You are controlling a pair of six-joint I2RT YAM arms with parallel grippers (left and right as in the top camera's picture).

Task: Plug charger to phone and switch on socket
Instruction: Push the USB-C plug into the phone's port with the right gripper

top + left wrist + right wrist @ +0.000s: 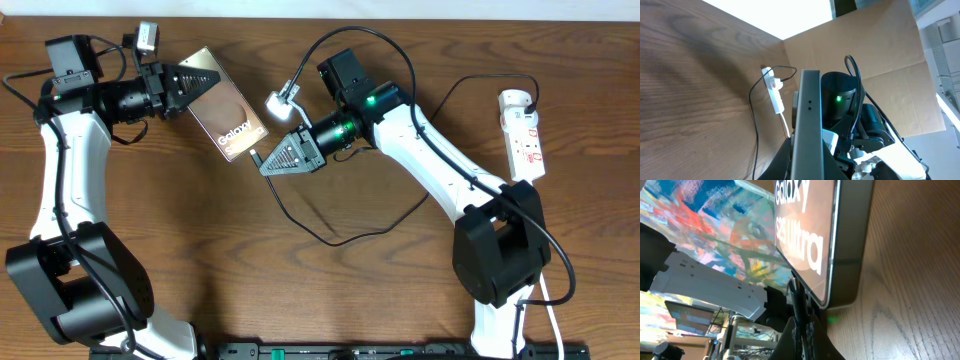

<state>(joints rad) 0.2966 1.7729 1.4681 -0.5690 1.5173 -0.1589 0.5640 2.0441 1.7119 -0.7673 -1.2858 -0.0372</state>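
Between left jaws: phone (232,120); charger tip (257,157) in right jaws, near the phone's lower end.

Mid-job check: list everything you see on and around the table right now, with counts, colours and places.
phone: one, dark and glossy with white lettering, upper centre-left in the overhead view, one end in the left gripper.
charger: one, thin black cable, looping across the table centre from the socket to the right gripper.
socket: one, white strip with red markings, far right.
table: one, brown wood.
left gripper: one, black, shut on the phone.
right gripper: one, black, shut on the charger tip, at the phone's lower end.
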